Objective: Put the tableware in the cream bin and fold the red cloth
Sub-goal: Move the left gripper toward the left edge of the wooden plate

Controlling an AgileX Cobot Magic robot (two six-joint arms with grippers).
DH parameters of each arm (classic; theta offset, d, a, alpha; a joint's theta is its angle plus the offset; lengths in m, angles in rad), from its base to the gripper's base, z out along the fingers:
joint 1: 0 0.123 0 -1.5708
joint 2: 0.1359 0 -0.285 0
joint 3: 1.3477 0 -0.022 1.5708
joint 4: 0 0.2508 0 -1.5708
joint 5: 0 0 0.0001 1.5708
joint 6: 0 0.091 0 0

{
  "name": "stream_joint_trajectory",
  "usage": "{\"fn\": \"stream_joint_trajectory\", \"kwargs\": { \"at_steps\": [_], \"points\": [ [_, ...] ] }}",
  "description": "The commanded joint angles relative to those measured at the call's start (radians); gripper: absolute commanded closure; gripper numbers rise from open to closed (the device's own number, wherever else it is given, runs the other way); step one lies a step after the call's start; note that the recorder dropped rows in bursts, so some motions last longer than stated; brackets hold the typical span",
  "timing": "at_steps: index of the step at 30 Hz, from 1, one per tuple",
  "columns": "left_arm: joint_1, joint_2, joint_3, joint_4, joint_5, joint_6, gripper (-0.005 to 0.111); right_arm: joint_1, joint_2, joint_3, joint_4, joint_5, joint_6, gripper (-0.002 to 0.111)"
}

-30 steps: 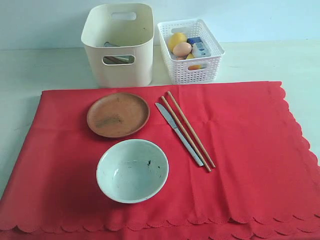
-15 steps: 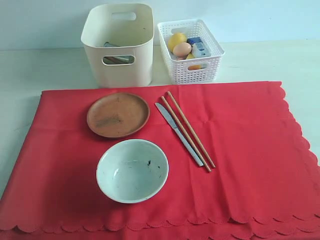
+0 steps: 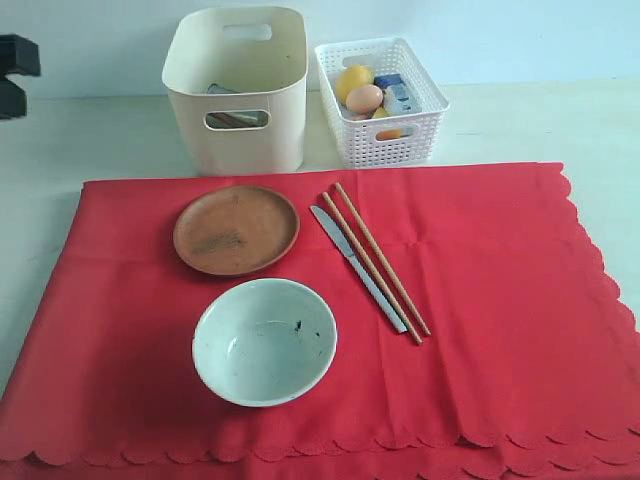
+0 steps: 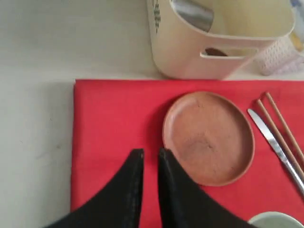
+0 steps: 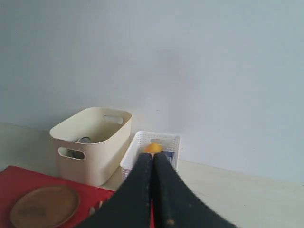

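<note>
Exterior: red cloth (image 3: 480,300) spread flat on the table (image 3: 60,140). On it are the brown plate (image 3: 236,229), with the pale bowl (image 3: 265,340) just in front of it, and the knife (image 3: 358,268) and chopsticks (image 3: 377,260) side by side to the plate's right. The cream bin (image 3: 238,85) stands just behind the cloth's far edge. The white basket (image 3: 381,140) is right beside the bin and holds a lemon (image 3: 354,80) and an egg (image 3: 365,98). A dark bit of the left arm (image 3: 12,70) shows at the left edge. Left wrist: left gripper (image 4: 150,154) high in the air, off the cloth's left side, jaws parted by a narrow slit with nothing between them. A steel cup (image 4: 192,13) is inside the bin. Right wrist: right gripper (image 5: 153,156) is up in the air, jaws pressed together, empty. The bin, basket and plate lie beyond it.
</note>
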Motion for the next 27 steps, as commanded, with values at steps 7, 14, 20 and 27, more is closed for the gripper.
{"fn": "stream_joint_trajectory", "kwargs": {
  "at_steps": [7, 14, 20, 27],
  "points": [
    [-0.004, 0.392, -0.111, -0.311, 0.094, 0.153, 0.054, -0.192, -0.103, 0.004, 0.0, -0.006, 0.001, 0.108],
    [-0.004, 0.624, -0.252, -0.381, 0.186, 0.186, 0.054, -0.283, -0.148, 0.004, 0.0, -0.006, 0.001, 0.108],
    [-0.004, 0.72, -0.307, -0.421, 0.193, 0.195, 0.054, -0.31, -0.153, 0.004, -0.002, -0.006, 0.001, 0.108],
    [-0.004, 0.796, -0.368, -0.491, 0.2, 0.224, 0.054, -0.315, -0.194, 0.004, -0.001, -0.006, 0.001, 0.108]
  ]
}}
